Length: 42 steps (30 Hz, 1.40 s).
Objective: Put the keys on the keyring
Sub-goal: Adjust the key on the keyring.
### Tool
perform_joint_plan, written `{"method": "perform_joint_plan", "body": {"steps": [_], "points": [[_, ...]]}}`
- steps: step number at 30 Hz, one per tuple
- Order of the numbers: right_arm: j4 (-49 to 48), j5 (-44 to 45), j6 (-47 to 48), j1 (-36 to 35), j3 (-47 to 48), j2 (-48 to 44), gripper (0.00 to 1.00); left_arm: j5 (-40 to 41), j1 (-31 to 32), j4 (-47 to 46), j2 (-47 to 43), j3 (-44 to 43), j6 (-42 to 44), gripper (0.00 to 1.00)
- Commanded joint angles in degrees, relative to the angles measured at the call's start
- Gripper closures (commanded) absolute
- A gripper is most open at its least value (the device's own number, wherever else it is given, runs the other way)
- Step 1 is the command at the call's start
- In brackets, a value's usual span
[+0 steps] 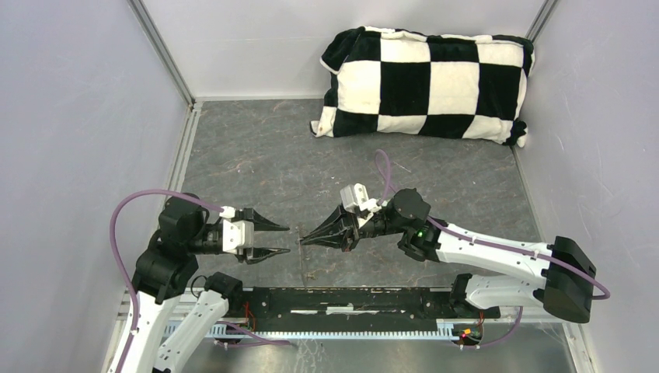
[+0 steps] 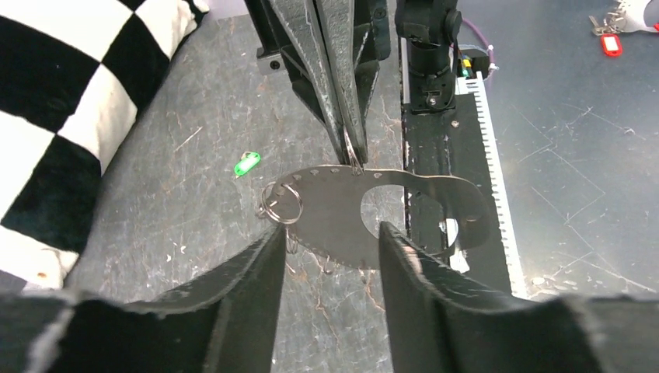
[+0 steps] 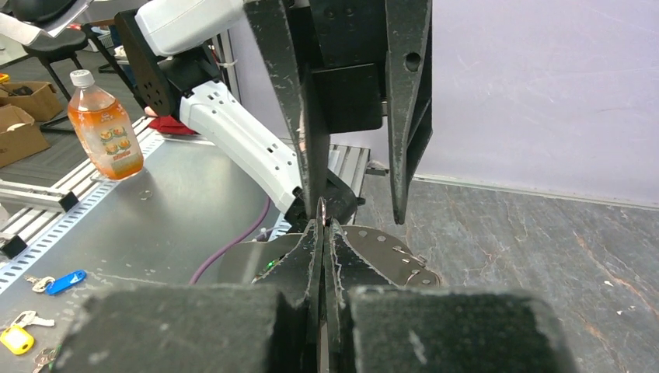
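Note:
My right gripper (image 1: pixel 305 240) is shut on the keyring (image 2: pixel 353 158), a thin wire loop pinched at its fingertips (image 3: pixel 322 233). The loop (image 3: pixel 321 211) shows only as a sliver. A flat grey metal plate (image 2: pixel 334 214) with holes along its edge hangs from the wire, and a small split ring (image 2: pixel 281 203) sits at its far end. The green-headed key (image 2: pixel 247 164) lies on the table beyond the plate. My left gripper (image 1: pixel 280 239) is open and empty, its jaws facing the plate (image 2: pixel 326 233). No yellow-orange key shows on the table.
A black and white checked pillow (image 1: pixel 427 81) lies at the back right. Grey walls enclose the table (image 1: pixel 256 155). Outside, a steel bench (image 3: pixel 155 202) holds an orange drink bottle (image 3: pixel 105 128) and spare keys with blue (image 3: pixel 64 281) and yellow (image 3: pixel 15 339) tags.

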<state>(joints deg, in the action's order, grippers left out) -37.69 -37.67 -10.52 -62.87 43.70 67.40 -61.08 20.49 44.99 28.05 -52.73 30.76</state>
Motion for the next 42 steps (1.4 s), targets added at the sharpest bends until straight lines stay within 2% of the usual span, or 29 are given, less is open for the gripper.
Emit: {"method": "perform_joint_plan", "body": {"steps": [1,8,16,28,38,42], "points": [[-3.61,-1.15,0.27,0.17,0.63,0.53,0.99,-4.39,0.07,-2.15,0.82,-2.03,-1.89,0.50],[-0.59,0.90,2.03,-0.05,3.02,2.53,0.99,-5.61,0.05,-2.15,1.03,-1.68,-2.43,0.52],[-1.33,1.23,2.04,-0.37,4.43,4.21,0.99,-5.91,0.03,-2.24,0.60,-0.53,-2.57,0.54],[-1.65,0.84,1.99,-1.30,4.64,4.68,0.99,-1.10,0.07,-2.28,-0.16,1.49,-0.20,0.70],[-1.21,0.57,1.86,-1.96,5.67,5.86,0.99,-1.77,0.02,-2.14,1.30,1.16,0.28,0.76],[-0.98,0.50,2.11,-2.00,5.87,5.85,0.99,-1.61,0.06,-2.16,1.96,1.18,0.80,0.86]]}}
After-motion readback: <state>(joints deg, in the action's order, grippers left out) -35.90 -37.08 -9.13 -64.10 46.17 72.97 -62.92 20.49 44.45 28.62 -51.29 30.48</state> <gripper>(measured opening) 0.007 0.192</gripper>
